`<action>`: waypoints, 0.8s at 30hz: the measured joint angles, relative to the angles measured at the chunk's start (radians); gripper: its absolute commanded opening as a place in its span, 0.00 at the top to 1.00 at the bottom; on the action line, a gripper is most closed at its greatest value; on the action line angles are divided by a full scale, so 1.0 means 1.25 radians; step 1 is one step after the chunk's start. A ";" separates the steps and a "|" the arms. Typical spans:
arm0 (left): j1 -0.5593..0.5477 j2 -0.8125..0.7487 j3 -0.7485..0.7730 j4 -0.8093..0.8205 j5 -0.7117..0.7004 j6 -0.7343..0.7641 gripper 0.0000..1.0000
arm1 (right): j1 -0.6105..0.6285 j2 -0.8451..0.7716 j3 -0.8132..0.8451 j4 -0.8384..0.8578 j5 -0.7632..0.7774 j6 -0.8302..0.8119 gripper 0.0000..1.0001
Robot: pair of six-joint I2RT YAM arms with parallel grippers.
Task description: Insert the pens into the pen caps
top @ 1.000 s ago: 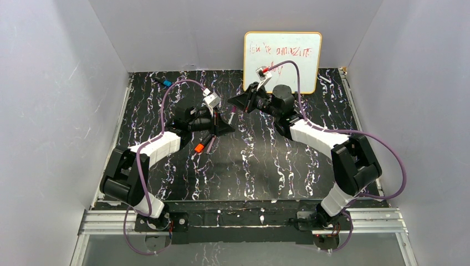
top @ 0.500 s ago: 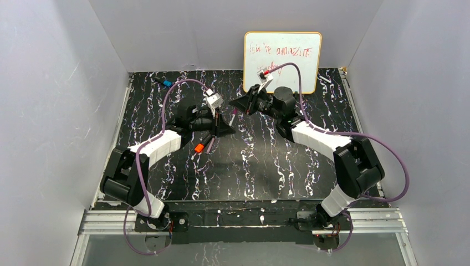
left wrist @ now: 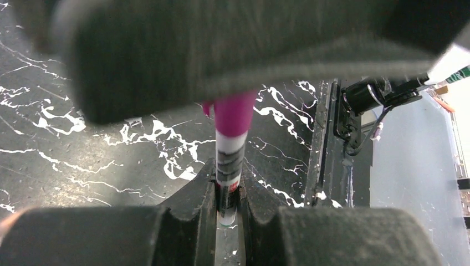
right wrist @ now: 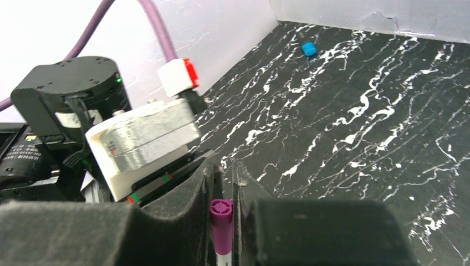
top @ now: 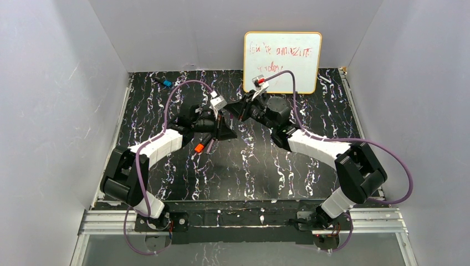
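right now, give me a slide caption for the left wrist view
Left hand grips the thin pen while the right hand holds the magenta cap at its tip

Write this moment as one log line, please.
left gripper: shut on pen | right gripper: shut on cap | cap: magenta, on pen end

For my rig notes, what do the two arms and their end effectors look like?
Left arm and right arm match: black joints, white shells, a purple cable looping off each. Left end effector and right end effector have black, wedge-shaped fingers.
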 measured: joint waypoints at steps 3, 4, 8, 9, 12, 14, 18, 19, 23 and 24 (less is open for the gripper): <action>-0.007 0.000 0.013 -0.016 0.011 0.002 1.00 | 0.026 0.000 -0.009 0.034 0.023 -0.002 0.99; -0.010 0.000 0.016 -0.020 0.013 0.003 1.00 | 0.032 0.000 -0.011 0.042 0.026 -0.002 0.99; -0.017 0.002 0.032 -0.050 0.021 0.010 1.00 | 0.047 0.000 -0.026 0.074 0.043 -0.002 0.99; -0.017 0.002 0.038 -0.058 0.021 0.013 1.00 | 0.049 0.000 -0.027 0.078 0.047 -0.002 0.99; -0.017 0.007 0.058 -0.087 0.020 0.027 1.00 | 0.049 0.000 -0.030 0.090 0.060 -0.002 0.99; -0.017 0.011 0.074 -0.108 0.019 0.037 1.00 | 0.049 0.000 -0.031 0.098 0.067 -0.002 0.99; -0.017 0.023 0.094 -0.135 0.018 0.054 1.00 | 0.049 0.000 -0.032 0.102 0.084 -0.003 0.99; -0.017 0.025 0.097 -0.139 0.017 0.059 1.00 | 0.049 0.000 -0.034 0.101 0.086 -0.003 0.99; -0.017 0.032 0.113 -0.178 0.010 0.082 1.00 | 0.050 0.000 -0.041 0.103 0.100 -0.003 0.99; -0.017 0.032 0.117 -0.191 0.008 0.088 1.00 | 0.051 0.000 -0.042 0.104 0.104 -0.003 0.99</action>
